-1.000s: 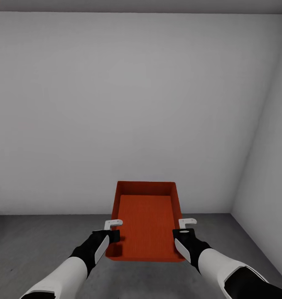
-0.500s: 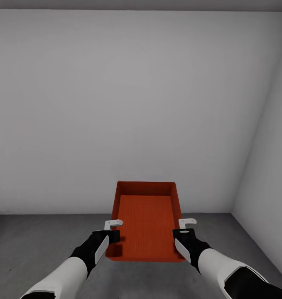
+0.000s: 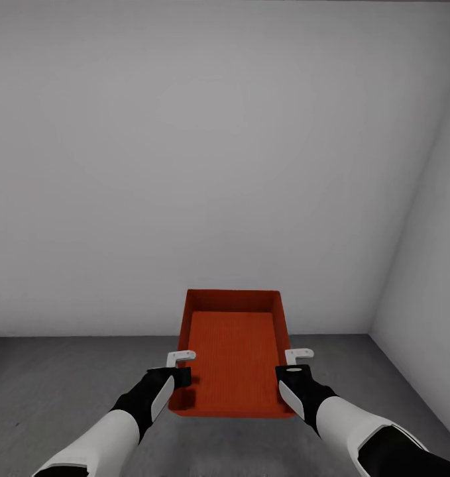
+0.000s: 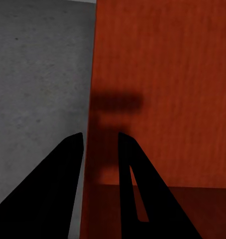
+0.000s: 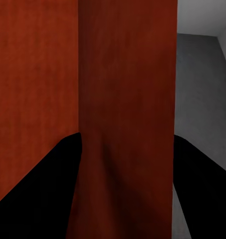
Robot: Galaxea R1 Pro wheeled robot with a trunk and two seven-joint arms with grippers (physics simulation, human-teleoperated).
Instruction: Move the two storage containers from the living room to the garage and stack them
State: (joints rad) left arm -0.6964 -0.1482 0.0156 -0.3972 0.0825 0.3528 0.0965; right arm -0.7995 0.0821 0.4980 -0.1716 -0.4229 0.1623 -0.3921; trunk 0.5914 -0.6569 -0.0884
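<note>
1. Storage container (image 3: 232, 358): orange-red, open-topped, held level above the floor (image 3: 46, 377), between both arms, near the garage's white wall (image 3: 185, 165).
2. Left tool (image 4: 100, 142): fingers clamped over the container's left wall, one inside, one outside.
3. Right tool (image 5: 126, 149): fingers set apart astride the container's right wall, gripping it.

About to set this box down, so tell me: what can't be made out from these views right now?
- Floor under the container: hidden by the box itself, head view.
- Near-wall underside and clearance from the floor: cannot tell.
- Left hand contact: left wrist view shows fingers straddling the wall, pressure unclear.
- Right hand outer finger: cut off at the picture edge.
</note>
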